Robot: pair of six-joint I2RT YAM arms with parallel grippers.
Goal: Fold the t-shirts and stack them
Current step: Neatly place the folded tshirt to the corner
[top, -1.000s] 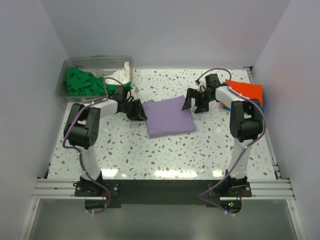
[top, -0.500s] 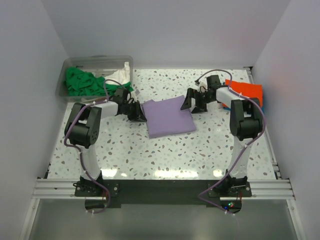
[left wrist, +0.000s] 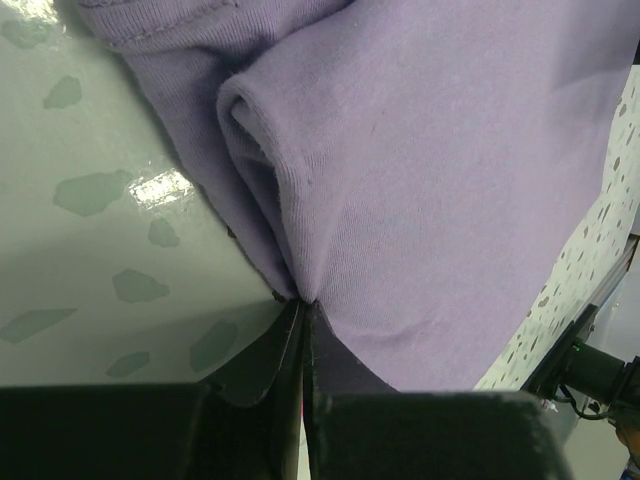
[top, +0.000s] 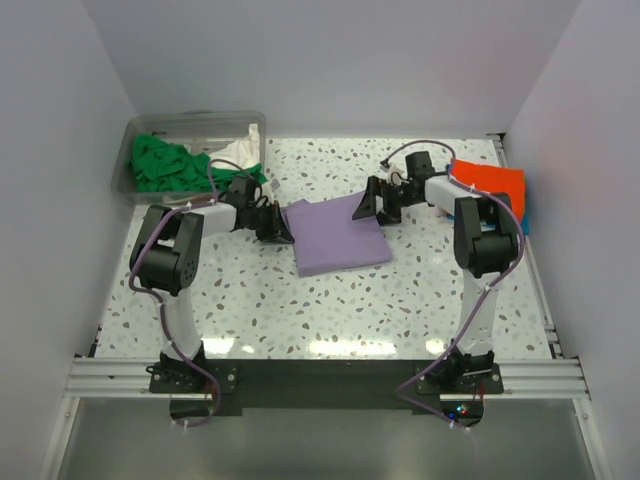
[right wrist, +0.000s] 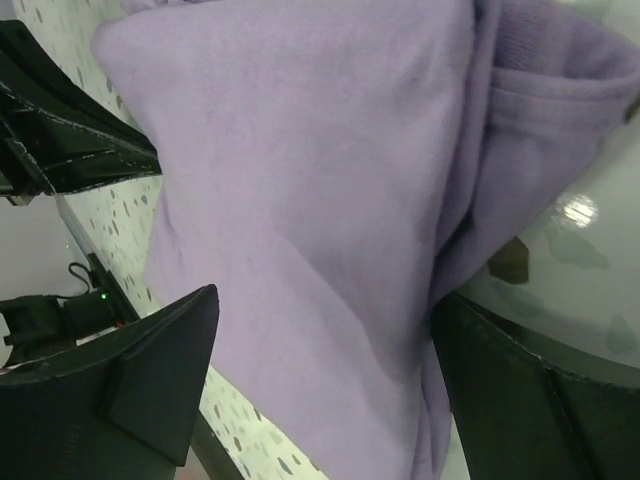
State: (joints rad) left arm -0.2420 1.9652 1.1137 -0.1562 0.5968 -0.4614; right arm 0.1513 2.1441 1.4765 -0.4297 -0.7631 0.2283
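Note:
A folded lavender t-shirt (top: 338, 235) lies mid-table. My left gripper (top: 280, 228) is at its left edge, and in the left wrist view the jaws (left wrist: 302, 305) are shut, pinching a fold of the lavender cloth (left wrist: 420, 170). My right gripper (top: 372, 205) is at the shirt's far right corner. In the right wrist view it (right wrist: 320, 330) stands open, its fingers (right wrist: 150, 370) wide apart on either side of the lavender cloth (right wrist: 300, 180). Green t-shirts (top: 165, 165) and a white one (top: 238, 152) fill the tub. An orange t-shirt (top: 490, 182) lies at the right over a blue one (top: 524, 215).
A clear plastic tub (top: 135, 135) stands at the back left corner. White walls enclose the speckled table (top: 330, 300) on the left, back and right. The orange and blue stack sits against the right edge.
My left gripper has shut on the lavender shirt's left edge. My right gripper has moved slightly left over the shirt's far right corner.

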